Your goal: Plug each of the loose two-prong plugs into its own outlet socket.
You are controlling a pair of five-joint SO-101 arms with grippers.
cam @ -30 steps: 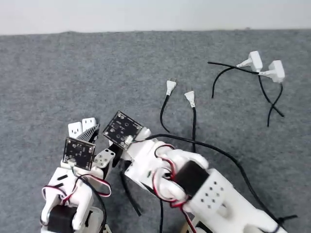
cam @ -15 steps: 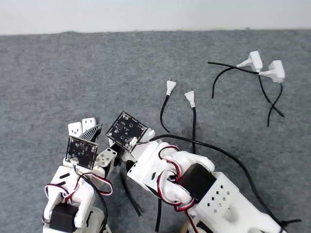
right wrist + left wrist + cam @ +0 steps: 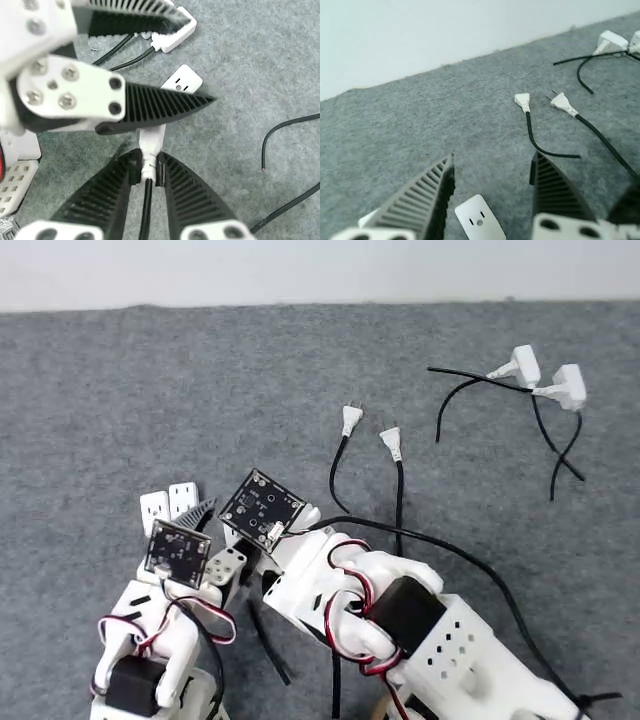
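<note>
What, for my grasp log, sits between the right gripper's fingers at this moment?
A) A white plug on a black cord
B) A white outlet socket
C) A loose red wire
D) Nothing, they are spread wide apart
B: in the right wrist view the right gripper has its fingers closed on the white outlet socket, whose black cord trails back between them.

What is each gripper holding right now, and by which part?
Right gripper is shut on a white outlet socket, pinching its narrow tail where the black cord enters. Left gripper is open, holding nothing.
</note>
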